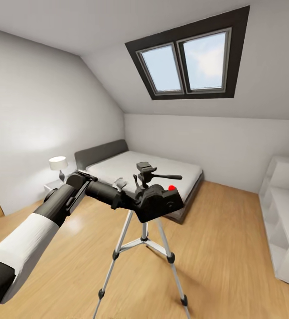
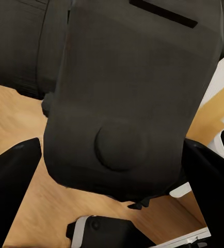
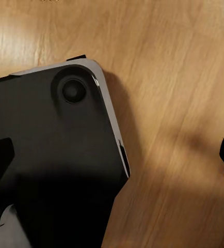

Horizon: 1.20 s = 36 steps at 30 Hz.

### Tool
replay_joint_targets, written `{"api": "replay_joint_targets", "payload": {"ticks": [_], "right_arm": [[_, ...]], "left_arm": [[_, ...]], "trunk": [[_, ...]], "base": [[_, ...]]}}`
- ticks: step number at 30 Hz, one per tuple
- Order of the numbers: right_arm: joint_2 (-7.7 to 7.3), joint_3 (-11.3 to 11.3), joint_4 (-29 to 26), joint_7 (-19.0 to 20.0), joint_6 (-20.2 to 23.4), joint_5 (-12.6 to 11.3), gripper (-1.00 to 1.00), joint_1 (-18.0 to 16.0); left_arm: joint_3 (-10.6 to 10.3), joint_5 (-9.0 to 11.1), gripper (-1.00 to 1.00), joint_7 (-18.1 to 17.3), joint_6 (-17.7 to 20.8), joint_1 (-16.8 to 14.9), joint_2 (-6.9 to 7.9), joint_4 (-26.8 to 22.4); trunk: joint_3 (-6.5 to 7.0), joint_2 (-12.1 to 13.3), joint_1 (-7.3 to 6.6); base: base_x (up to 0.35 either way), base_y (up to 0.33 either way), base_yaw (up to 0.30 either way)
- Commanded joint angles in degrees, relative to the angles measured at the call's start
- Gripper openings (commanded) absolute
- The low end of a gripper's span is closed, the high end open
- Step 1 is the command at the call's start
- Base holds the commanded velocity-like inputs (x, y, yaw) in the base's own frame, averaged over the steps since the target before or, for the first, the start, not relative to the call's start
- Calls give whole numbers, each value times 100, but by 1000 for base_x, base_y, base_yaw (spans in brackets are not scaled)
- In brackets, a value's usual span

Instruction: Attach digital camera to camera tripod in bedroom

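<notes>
In the head view my left arm reaches across to the middle of the bedroom, its gripper (image 1: 143,200) shut on the digital camera (image 1: 162,204), a matte black box with a red button (image 1: 171,187) on top. The camera hangs just in front of and slightly below the camera tripod's black pan head (image 1: 145,170), whose long handle (image 1: 169,177) points right. Silver tripod legs (image 1: 118,248) spread over the wood floor beneath. The left wrist view has the camera body (image 2: 132,88) between both dark fingers (image 2: 11,178). My right gripper (image 3: 113,152) is open above the floor and the robot's black base (image 3: 50,170).
A low grey bed (image 1: 149,170) stands behind the tripod under a dark-framed skylight (image 1: 189,62). A nightstand with a white lamp (image 1: 58,163) sits at the left wall. White shelving (image 1: 286,212) lines the right wall. Bare wood floor (image 1: 224,252) lies right of the tripod.
</notes>
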Motion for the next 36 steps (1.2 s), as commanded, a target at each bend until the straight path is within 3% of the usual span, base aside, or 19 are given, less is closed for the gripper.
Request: {"api": "replay_joint_targets", "payload": {"ticks": [1,11,21,36], "right_arm": [[-1,-38,24,8,-45,-4,100,-8],[-1,-37,24,8,-45,-3,100,-8],[-1,-37,24,8,-45,-4,100,-8],[-1,-31,24,8,-49,-3,100,-8]], "left_arm": [[-18,24,-100,-9,59,-4,6,0],[-17,24,-100,-9,59,-4,6,-1],[-17,24,-100,-9,64,-4,6,-1],[-20,24,-100,-9,59,-4,6,-1]], "trunk": [[-2,-4,2],[-2,-4,2],[-2,-4,2],[-2,-4,2]], "base": [[0,0,286],[0,0,246],[15,7,30],[164,94,1]]}}
